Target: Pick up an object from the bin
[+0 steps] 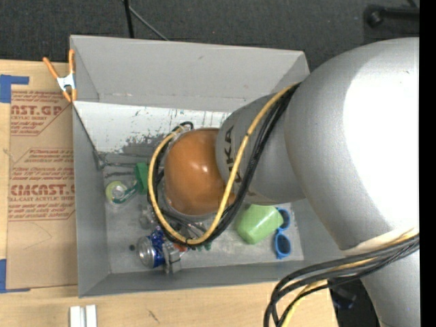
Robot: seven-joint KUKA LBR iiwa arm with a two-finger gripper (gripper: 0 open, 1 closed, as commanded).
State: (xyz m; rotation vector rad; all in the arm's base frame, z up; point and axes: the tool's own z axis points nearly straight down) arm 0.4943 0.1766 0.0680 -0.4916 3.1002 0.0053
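Note:
My gripper's dark body peeks out under the arm's orange dome, low over the middle of the bin floor. Just below it, at the front wall, lies a small blue and silver metallic thing. A lime-green cup-like piece lies to the right of the gripper. Beside that piece sits a blue plastic piece with loops. At the gripper's left, a dark green piece is partly hidden by the dome.
A pale round clear-green thing lies near the bin's left wall. The big silver arm covers the bin's right side and the back right corner. Yellow and black cables loop round the dome.

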